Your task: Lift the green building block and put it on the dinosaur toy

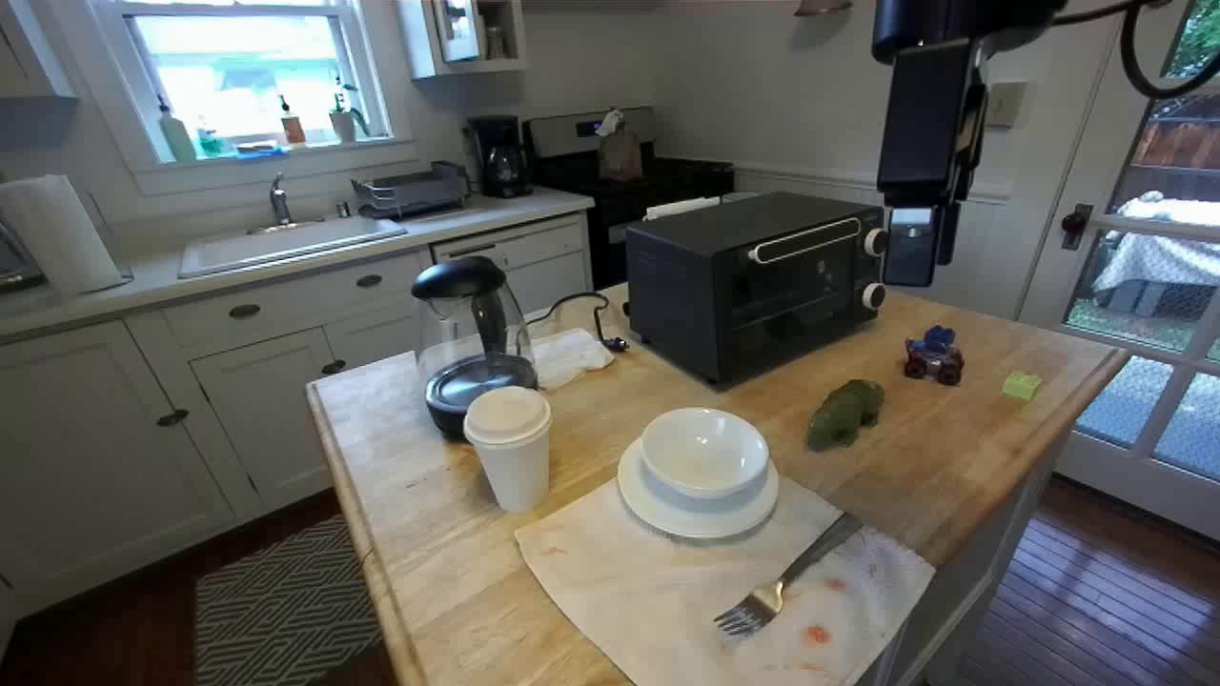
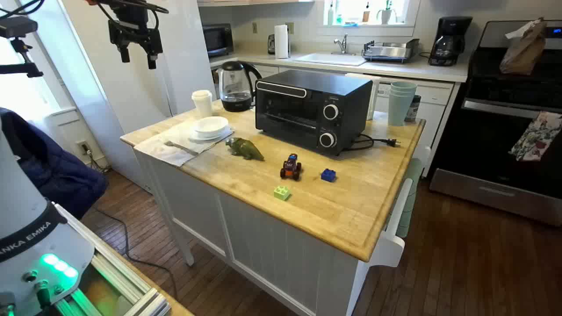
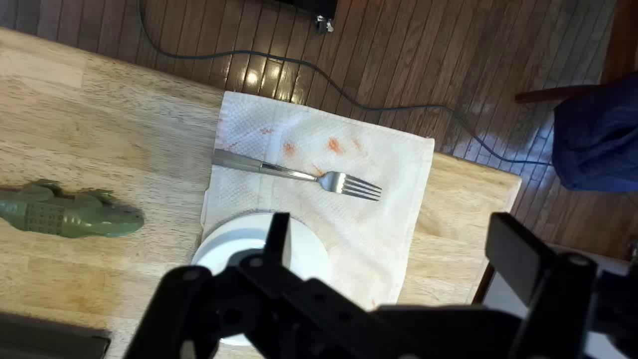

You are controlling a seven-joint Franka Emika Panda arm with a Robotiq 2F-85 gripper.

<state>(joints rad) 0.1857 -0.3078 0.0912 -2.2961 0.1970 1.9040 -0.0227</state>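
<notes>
Pale wood covers the island top (image 2: pixel 342 215), which lies well below the gripper (image 2: pixel 138 64) and its fingers (image 3: pixel 516 254). These stand wide apart with nothing between them. In the wrist view one finger hides part of a white plate (image 3: pixel 316 252), and a fork (image 3: pixel 299 172) lies on a napkin (image 3: pixel 384 254) ahead of the tips.

The green building block (image 2: pixel 282 193) should be very light, stiff, hard plastic — no fear of crushing it, but small enough to twist or skid if the fingers met it off-centre, and its smooth sides could prove slippery. The best hold is probably on two opposite flat walls, low and square, leaving the studs on top free.

As for where it lies: far down from the fingers and well off to one side, outside the wrist view, though both exterior views show it. Going out from the fingers, the dinosaur toy (image 3: pixel 75 219) comes first, past the finger that hides the plate; the block sits farther along, upright, near the edge of the island top, with a toy truck (image 2: pixel 291 167) near it. The gripper would likely have to travel beyond the dinosaur, fetch the block, then bring it partway back — the gridded patch on the toy's back looks the likeliest seat.
</notes>
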